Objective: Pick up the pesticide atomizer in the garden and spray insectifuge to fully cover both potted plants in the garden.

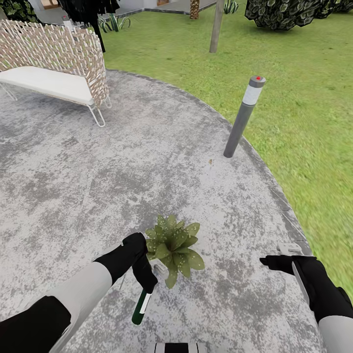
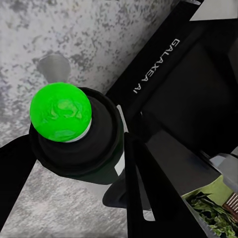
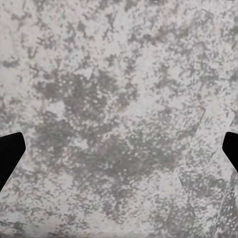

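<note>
The pesticide atomizer [image 1: 140,307], a slim dark green bottle with a white label, hangs tilted just above the patio [image 1: 122,162] with my left gripper [image 1: 146,278] shut on its upper part. In the left wrist view I look down on its bright green rounded end [image 2: 61,111], with dark fingers [image 2: 135,191] beside the body. One potted plant [image 1: 174,245], a low rosette of pointed green leaves, sits right beside that gripper, and its leaves [image 2: 214,212] show in the left wrist view. My right gripper [image 1: 275,261] hovers open over bare paving to the plant's right, its fingertips [image 3: 10,153] far apart.
A grey bollard lamp [image 1: 242,117] stands at the patio's edge ahead on the right. A wicker bench [image 1: 54,63] with a white cushion is at the far left. Lawn [image 1: 304,98] curves round the right side, with a post [image 1: 216,24] and an agave [image 1: 115,22] beyond.
</note>
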